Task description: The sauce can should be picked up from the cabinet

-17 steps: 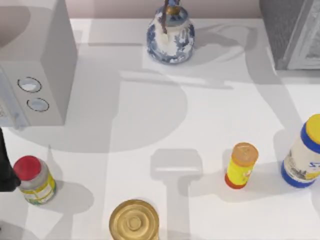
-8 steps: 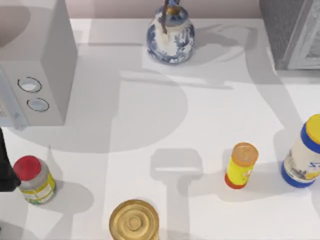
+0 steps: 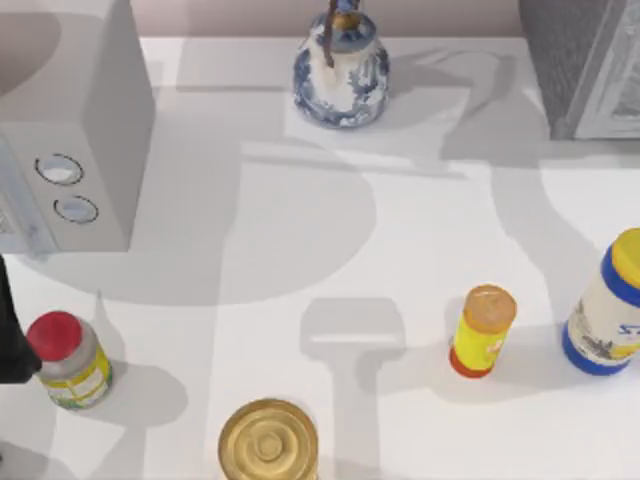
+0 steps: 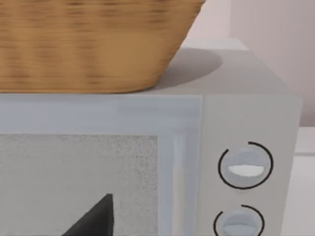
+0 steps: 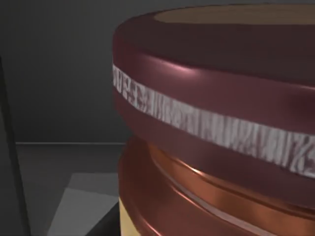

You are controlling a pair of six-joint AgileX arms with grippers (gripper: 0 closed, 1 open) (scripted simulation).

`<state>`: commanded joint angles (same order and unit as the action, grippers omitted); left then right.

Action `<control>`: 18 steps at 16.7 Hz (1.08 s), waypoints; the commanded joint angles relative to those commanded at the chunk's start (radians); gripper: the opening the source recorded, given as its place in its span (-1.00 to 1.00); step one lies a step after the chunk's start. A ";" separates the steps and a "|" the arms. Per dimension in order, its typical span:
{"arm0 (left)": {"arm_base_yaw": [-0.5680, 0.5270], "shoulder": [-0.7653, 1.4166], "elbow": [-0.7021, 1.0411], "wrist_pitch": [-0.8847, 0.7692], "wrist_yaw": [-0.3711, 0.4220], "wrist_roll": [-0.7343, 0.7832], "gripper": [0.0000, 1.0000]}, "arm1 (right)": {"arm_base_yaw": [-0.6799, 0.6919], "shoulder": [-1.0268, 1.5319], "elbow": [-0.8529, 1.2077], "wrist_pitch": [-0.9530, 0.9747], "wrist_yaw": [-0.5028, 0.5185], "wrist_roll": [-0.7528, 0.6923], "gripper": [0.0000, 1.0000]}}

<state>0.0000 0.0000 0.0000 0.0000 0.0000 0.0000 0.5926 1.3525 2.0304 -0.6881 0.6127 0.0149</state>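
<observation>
**Two arms, one can at close range**

Left arm: parked at the surface's left edge, beside the red-capped jar; claw state cannot be told. Pale box with two dials: far left, woven basket on top. Gold-topped can: near edge. Blue-patterned vase: far centre. Cabinet: far right. Sauce can: in a dark grey interior, close before the right wrist camera; right claw state cannot be told.

The sauce can and cabinet are cut off by picture edges.
</observation>
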 joint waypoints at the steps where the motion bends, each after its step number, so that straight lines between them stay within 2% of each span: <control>1: 0.000 0.000 0.000 0.000 0.000 0.000 1.00 | 0.035 -0.035 0.006 -0.036 0.035 0.000 -1.00; 4: 0.000 0.000 0.000 0.000 0.000 0.000 1.00 | 0.078 -0.077 0.012 -0.080 0.077 -0.001 -1.00; 11: 0.000 0.000 0.000 0.000 0.000 0.000 1.00 | 0.054 -0.110 -0.050 -0.059 0.053 -0.003 -1.00; 14: 0.000 0.000 0.000 0.000 0.000 0.000 1.00 | 0.005 -0.196 -0.206 -0.010 0.001 -0.010 -1.00; 18: 0.000 0.000 0.000 0.000 0.000 0.000 1.00 | -0.095 -0.389 -0.534 0.105 -0.104 -0.014 -1.00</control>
<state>0.0000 0.0000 0.0000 0.0000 0.0000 0.0000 0.4977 0.9636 1.4964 -0.5834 0.5087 0.0007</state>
